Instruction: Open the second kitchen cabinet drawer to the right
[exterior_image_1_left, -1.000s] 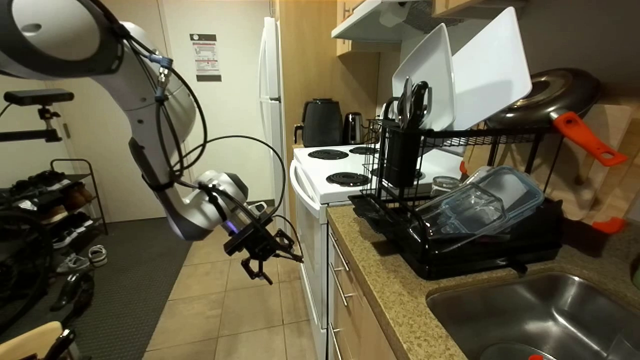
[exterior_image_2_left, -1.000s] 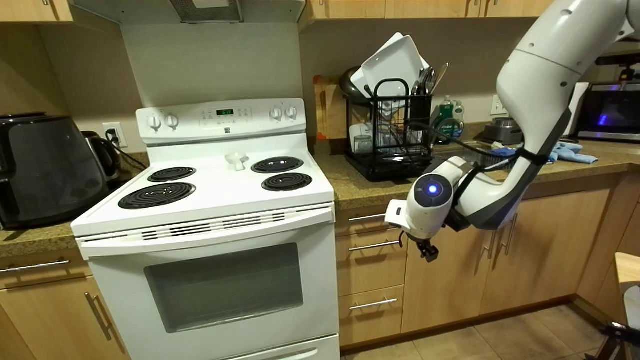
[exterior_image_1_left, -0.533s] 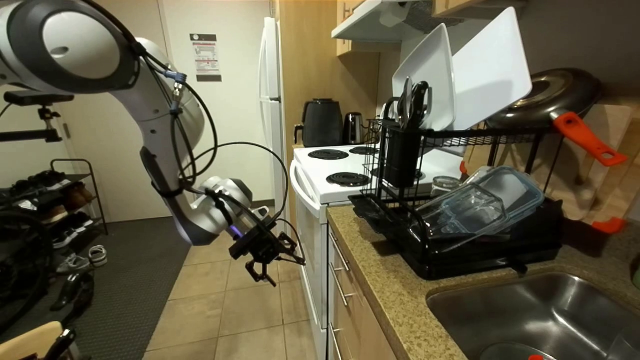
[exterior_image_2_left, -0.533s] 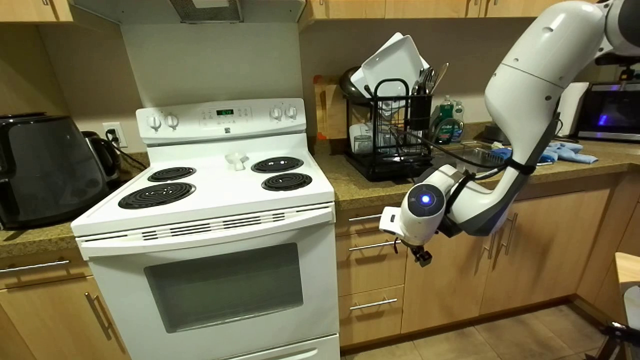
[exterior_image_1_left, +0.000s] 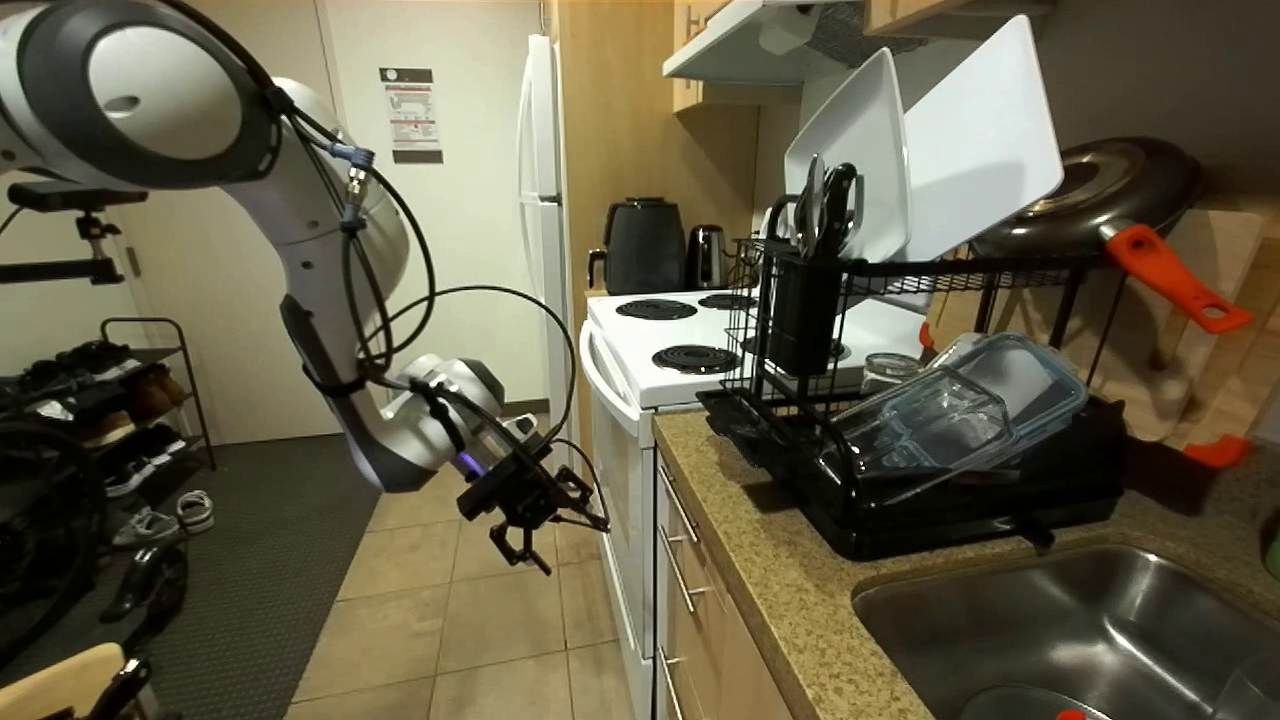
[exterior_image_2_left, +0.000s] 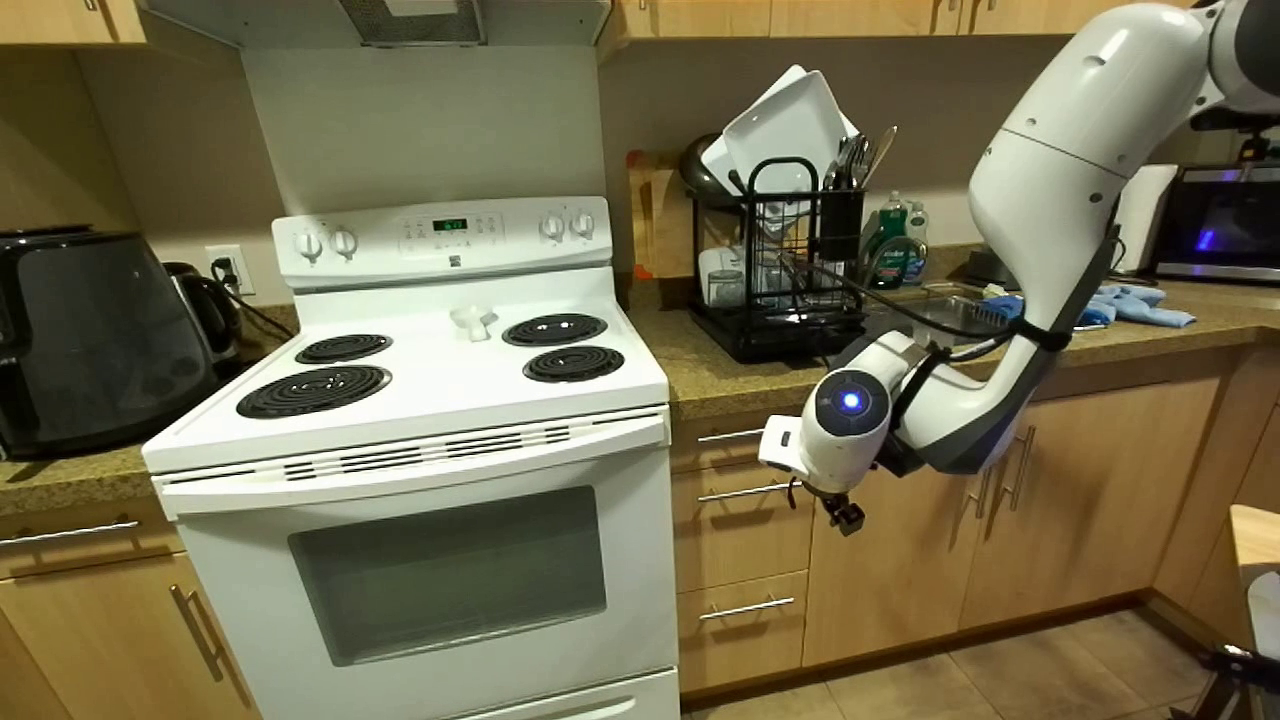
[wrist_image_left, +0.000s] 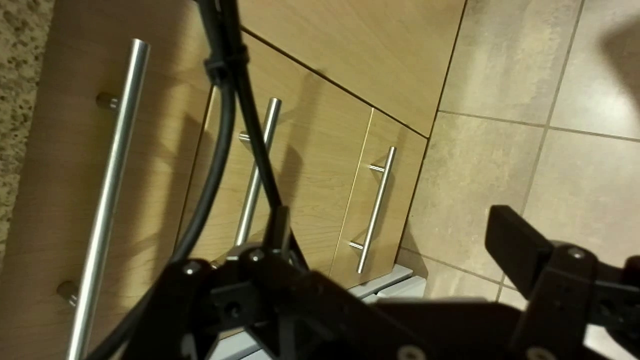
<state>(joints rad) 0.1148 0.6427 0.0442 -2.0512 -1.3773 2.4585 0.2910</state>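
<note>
1) A kitchen, likely in a home
2) White stove (exterior_image_2_left: 415, 460) with coil burners (exterior_image_2_left: 315, 391), under a range hood (exterior_image_1_left: 745, 50), beside a kitchen cabinet (exterior_image_2_left: 745, 540) with a speckled stone top (exterior_image_1_left: 740, 520)
3) Wooden wall cupboards (exterior_image_2_left: 700, 15) above
4) Steel sink (exterior_image_1_left: 1010, 620) set into that top, near a black dish rack (exterior_image_1_left: 960, 520) holding plates (exterior_image_1_left: 985, 150) and glass containers (exterior_image_1_left: 960, 420)
5) White refrigerator (exterior_image_1_left: 545, 200) farther back
6) A shoe rack (exterior_image_1_left: 160, 353) with shoes (exterior_image_1_left: 150, 400), suggesting a home
</note>
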